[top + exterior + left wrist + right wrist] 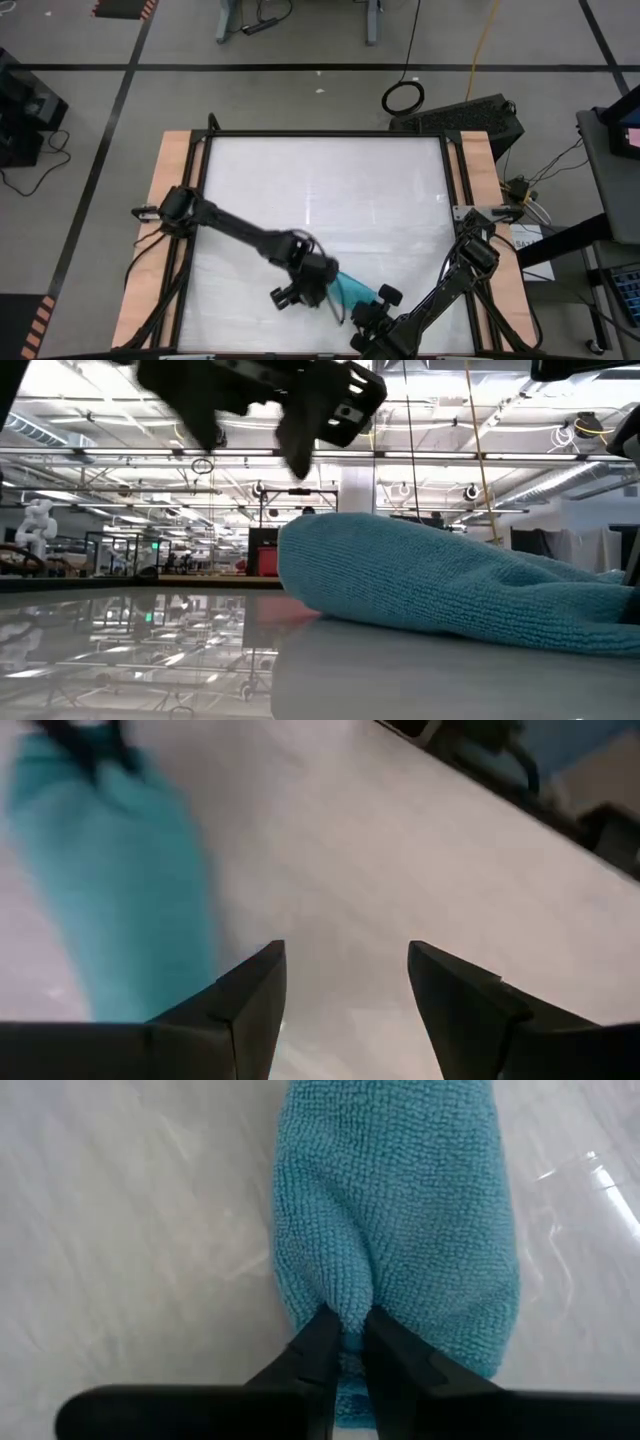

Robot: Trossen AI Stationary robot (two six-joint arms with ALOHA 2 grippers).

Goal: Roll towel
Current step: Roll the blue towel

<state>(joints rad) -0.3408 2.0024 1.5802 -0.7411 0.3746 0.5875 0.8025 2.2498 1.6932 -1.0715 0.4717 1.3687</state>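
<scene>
Your towel (395, 1210) already lies in a long, narrow bundle near the table's (320, 180) front edge, so the rolling looks mostly done; tidying may remain. Your right gripper (345, 1342) pinches a small fold at one end. Your left gripper (345, 995) hangs spread beside it, holding nothing.

You have a white table (300, 190); the rolled towel (350, 289) lies on it near the front edge.
</scene>
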